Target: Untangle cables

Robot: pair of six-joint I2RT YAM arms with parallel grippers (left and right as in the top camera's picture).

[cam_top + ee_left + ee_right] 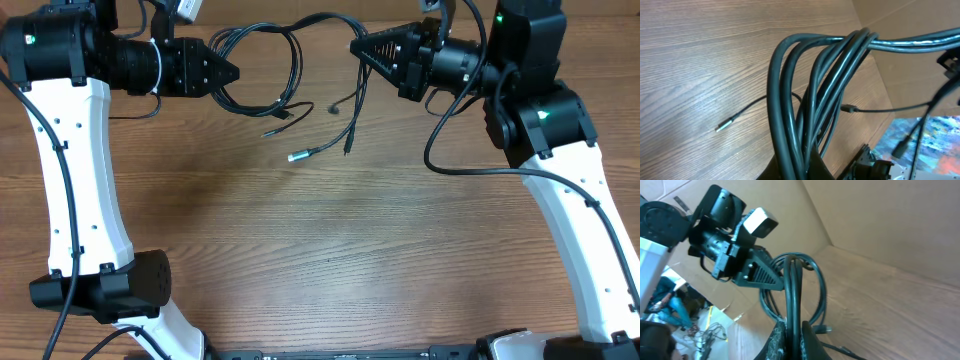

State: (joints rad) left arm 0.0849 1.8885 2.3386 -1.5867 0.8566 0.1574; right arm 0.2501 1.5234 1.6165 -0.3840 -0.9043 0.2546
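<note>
Looped cables point(812, 95) span the left end effector point(232, 72) and right end effector point(357, 47), both clamped on them (one silver tip hangs above the desk point(320, 250)).

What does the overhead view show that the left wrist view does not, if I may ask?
Only the overhead view shows both arms, with the left gripper and the right gripper each holding the cables strung between them, loose ends hanging above the table. Only the left wrist view shows the strands close up, several looping together in one tight bunch, with a cardboard wall behind. Both show the black cables, the wooden table and a silver-tipped plug hanging above it.
</note>
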